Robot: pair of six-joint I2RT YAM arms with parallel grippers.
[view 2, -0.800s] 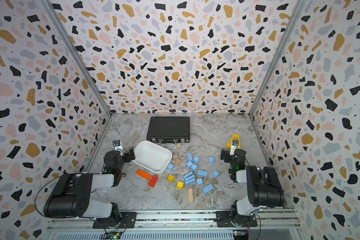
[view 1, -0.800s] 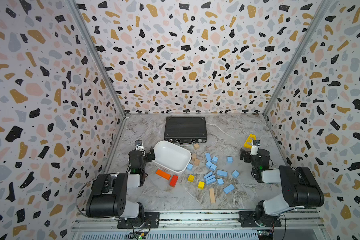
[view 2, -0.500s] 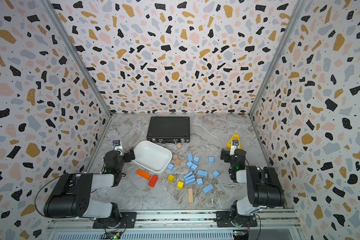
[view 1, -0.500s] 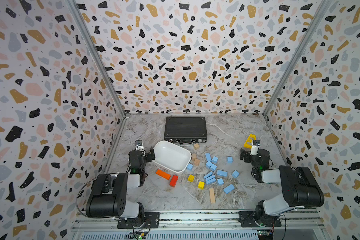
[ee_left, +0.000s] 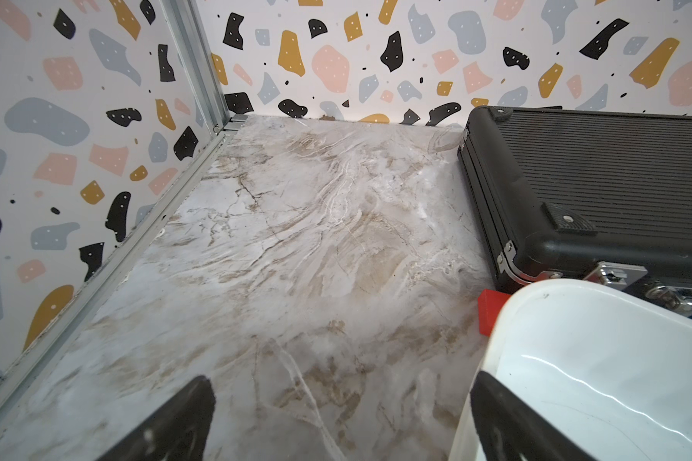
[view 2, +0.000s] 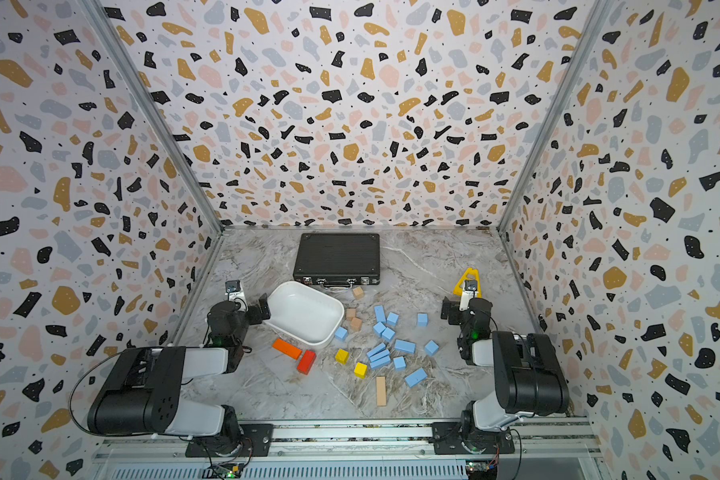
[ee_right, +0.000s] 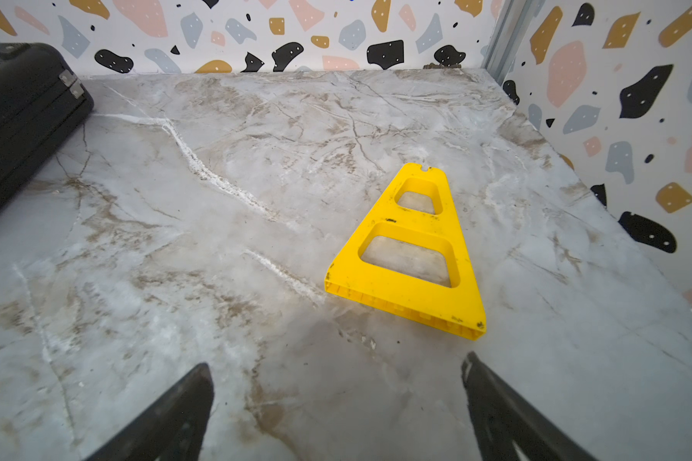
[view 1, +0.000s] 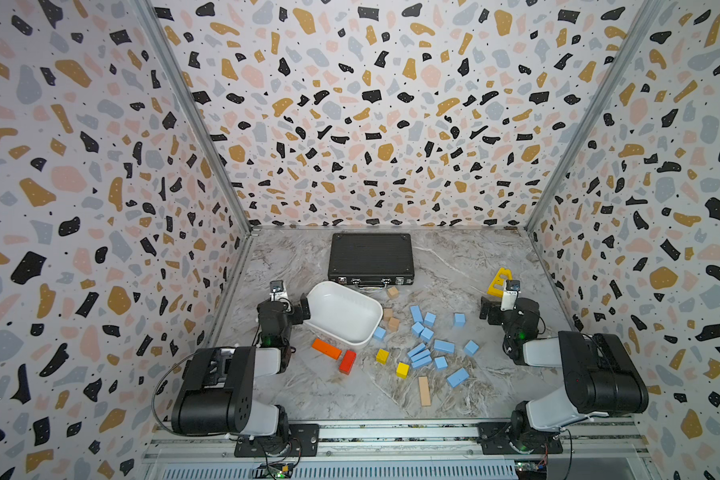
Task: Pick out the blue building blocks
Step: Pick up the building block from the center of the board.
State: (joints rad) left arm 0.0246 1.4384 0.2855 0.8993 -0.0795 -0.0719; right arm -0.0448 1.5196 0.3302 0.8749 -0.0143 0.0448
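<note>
Roughly fifteen blue building blocks [view 1: 443, 346] are scattered on the tabletop [view 1: 308, 386] beside the white tub [view 1: 341, 309] | judged light, rigid, matte; best pinched across opposite flat faces | left gripper [ee_left: 340, 383] and right gripper [ee_right: 336, 361] are spread wide, empty

No text, label, brand or number was legible in any view, nothing readable on the black case [view 1: 370, 257], the white tub [view 1: 344, 311], the blue building blocks [view 1: 443, 346]

Bright, even light; seemingly blurry foreground.
</note>
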